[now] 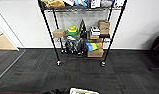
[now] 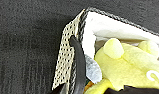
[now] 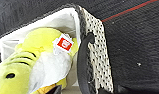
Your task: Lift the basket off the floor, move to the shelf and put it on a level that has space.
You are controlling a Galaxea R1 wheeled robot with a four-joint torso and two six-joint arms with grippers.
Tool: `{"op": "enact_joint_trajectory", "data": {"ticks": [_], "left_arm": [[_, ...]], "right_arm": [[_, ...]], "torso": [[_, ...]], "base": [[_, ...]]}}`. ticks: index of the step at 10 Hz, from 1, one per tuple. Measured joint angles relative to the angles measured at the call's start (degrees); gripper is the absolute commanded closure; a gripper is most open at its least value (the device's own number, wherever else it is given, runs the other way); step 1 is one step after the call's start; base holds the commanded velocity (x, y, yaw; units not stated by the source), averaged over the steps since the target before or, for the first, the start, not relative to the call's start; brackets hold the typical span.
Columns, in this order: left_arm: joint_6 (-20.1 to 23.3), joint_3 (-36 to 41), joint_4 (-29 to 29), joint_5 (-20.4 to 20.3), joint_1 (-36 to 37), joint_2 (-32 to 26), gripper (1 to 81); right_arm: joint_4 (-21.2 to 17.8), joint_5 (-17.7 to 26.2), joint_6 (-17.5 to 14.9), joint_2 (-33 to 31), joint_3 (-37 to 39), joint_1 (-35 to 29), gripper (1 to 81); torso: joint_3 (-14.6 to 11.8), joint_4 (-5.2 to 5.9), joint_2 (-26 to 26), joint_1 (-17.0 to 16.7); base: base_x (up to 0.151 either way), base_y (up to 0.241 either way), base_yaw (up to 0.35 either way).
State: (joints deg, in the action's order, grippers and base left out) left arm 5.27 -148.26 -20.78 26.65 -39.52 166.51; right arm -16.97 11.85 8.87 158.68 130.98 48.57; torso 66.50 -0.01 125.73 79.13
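Nearest, at the lower edge of the head view, the white-lined basket (image 1: 83, 91) sits between the robot's arms, and whether it is carried I cannot tell, though each wrist camera looks down along one of its short ends. On the left end a dark loop handle (image 2: 78, 67) stands up against the woven wall, and on the right end the other handle (image 3: 83, 66) does the same, but the grippers do not hold there; both grippers are open. Inside lies a yellow plush toy (image 3: 32, 57) with a red and white tag (image 3: 65, 43). Beyond stretches the dark floor (image 1: 32, 72), and against the wall the shelf (image 1: 81, 35) stands on casters, its lower tiers crowded with boxes, its upper level (image 1: 82, 8) also loaded.
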Motion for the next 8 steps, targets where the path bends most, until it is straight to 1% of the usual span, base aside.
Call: {"op": "enact_joint_trajectory", "data": {"ticks": [2, 4, 5, 7, 8], "left_arm": [[0.0, -0.1, 0.0, 0.0, 0.0, 0.0, 1.0], [0.0, -0.1, 0.0, 0.0, 0.0, 0.3, 1.0], [0.0, -0.1, 0.0, 0.1, -0.3, 0.3, 1.0], [0.0, -0.1, 0.0, -0.1, -0.4, 0.3, 1.0], [0.0, -0.1, 0.0, 0.0, -1.0, 0.3, 1.0]], "right_arm": [[-0.4, -0.1, 0.0, 2.0, 1.3, -0.8, 1.0], [-0.7, -0.1, 0.0, 2.3, 1.9, -0.9, 1.0], [-0.8, -0.2, 0.0, 2.3, 2.1, -0.9, 1.0], [-1.1, -0.3, 0.0, 2.4, 2.1, -0.9, 1.0], [-1.5, -0.3, 0.0, 2.5, 2.2, -0.6, 1.0]], "torso": [[0.0, 0.00, 2.7, 1.7], [0.3, 0.00, 6.3, 3.9], [1.1, 0.00, 6.8, 4.2], [4.0, 0.00, 7.5, 4.7], [4.6, 0.00, 7.6, 4.7]], "base": [[0.000, 0.000, 0.000], [0.000, 0.000, 0.000], [0.000, 0.000, 0.000], [0.000, 0.000, 0.000], [0.000, 0.000, 0.000]]}}
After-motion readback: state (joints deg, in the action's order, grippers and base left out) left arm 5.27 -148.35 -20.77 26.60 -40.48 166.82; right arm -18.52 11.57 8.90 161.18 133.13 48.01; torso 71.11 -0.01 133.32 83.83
